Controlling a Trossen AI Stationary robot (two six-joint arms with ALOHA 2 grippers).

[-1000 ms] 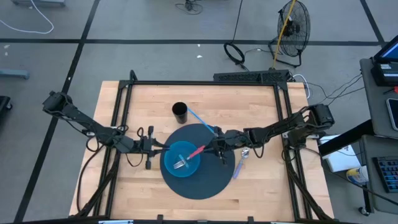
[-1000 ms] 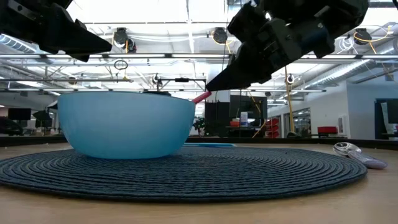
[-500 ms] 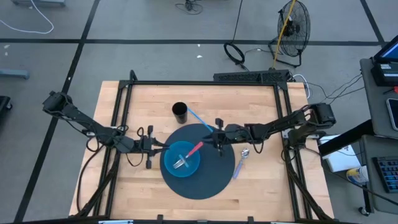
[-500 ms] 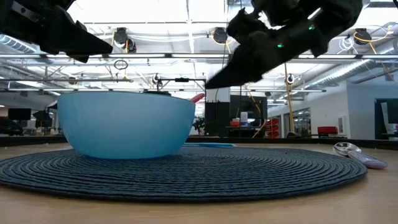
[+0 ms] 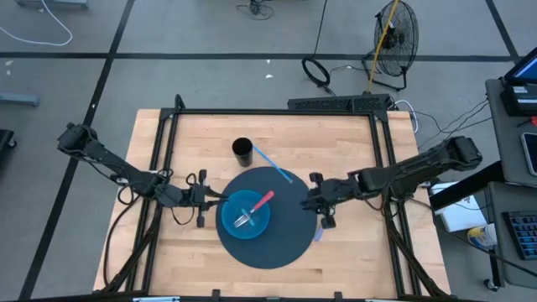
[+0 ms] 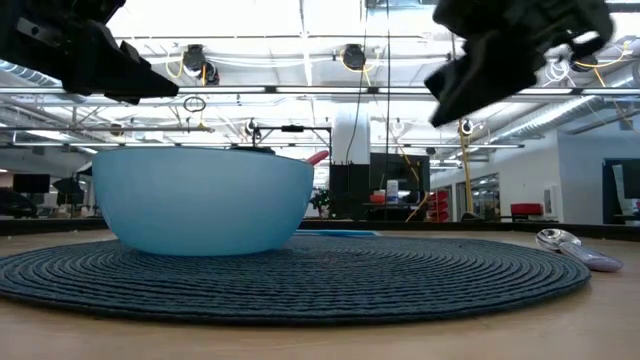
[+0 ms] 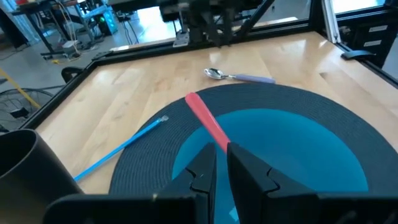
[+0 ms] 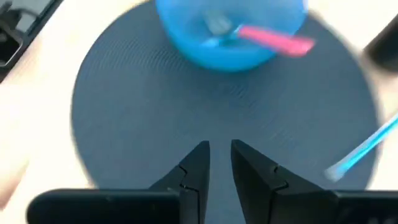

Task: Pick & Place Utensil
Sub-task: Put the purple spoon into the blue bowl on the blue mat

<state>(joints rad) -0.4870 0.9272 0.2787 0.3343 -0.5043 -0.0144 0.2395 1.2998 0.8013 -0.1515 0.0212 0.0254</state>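
A fork with a pink handle (image 5: 263,201) lies in the blue bowl (image 5: 245,216). Its tines are on the bowl's bottom and its handle (image 6: 317,157) leans on the right rim, sticking out past it. The bowl stands on a round dark mat (image 5: 277,243). My right gripper (image 5: 307,201) hovers over the mat's right part, clear of the fork, with its fingers a little apart (image 8: 219,155) and nothing between them. My left gripper (image 5: 220,198) waits shut at the bowl's left rim (image 7: 219,163), above it.
A spoon with a lavender handle (image 7: 239,76) lies at the mat's right edge, under my right arm. A blue straw-like stick (image 5: 273,165) lies across the mat's far edge. A black cup (image 5: 242,152) stands behind the mat. A black frame borders the wooden table.
My right gripper has drawn back from the free end of the fork's pink handle, going toward the table's right edge and rising. The fork has stayed in the bowl.
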